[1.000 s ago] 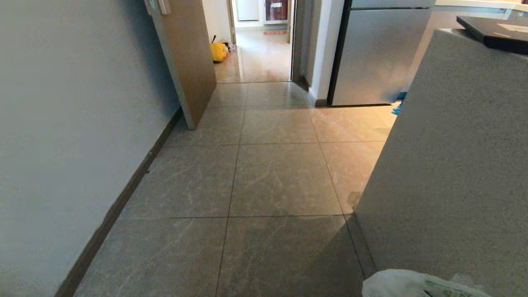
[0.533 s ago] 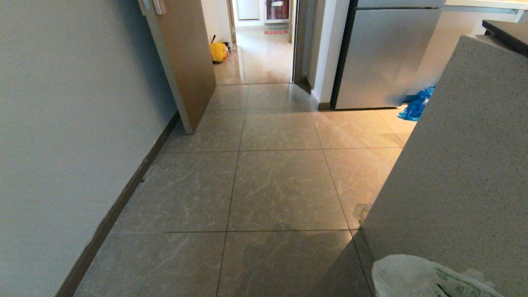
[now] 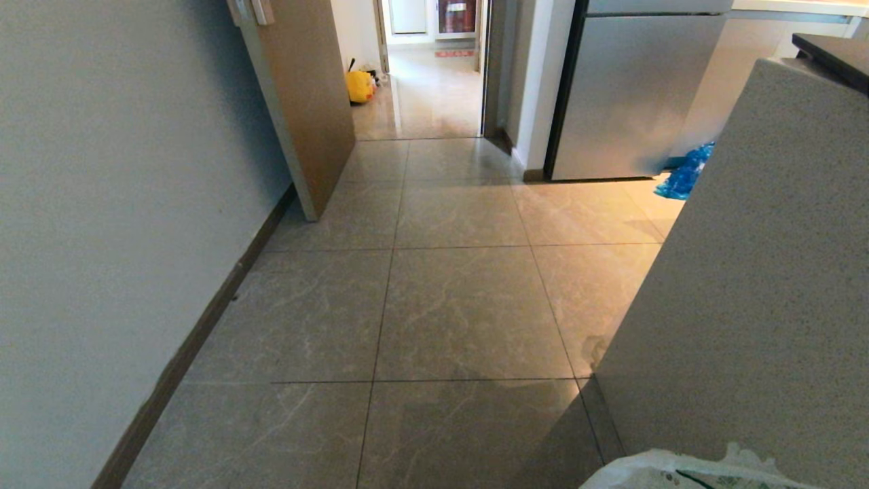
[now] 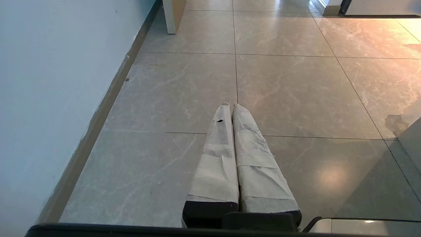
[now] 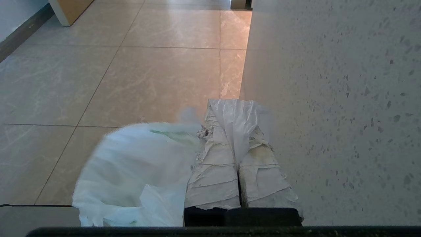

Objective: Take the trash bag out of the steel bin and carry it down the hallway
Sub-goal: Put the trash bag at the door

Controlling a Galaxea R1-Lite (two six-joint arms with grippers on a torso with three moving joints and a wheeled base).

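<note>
Looking down from the head view, the hallway [image 3: 448,299] ran straight ahead to an open doorway, wall on the robot's left, a speckled counter [image 3: 747,272] on its right. Only the top of the trash bag [image 3: 679,472] showed, low on the right; neither arm and no steel bin was visible.

Left wrist view: left gripper [image 4: 231,106] pointed forward over bare tile, taped fingers pressed together, holding nothing.

Right wrist view: right gripper [image 5: 235,102] was clamped on a bunched strip of the trash bag [image 5: 138,171], whose body hung beside the fingers on the floor side, counter wall close on the other. Likely carry phase; the clear lane lay ahead and slightly leftward, away from the counter.
</note>
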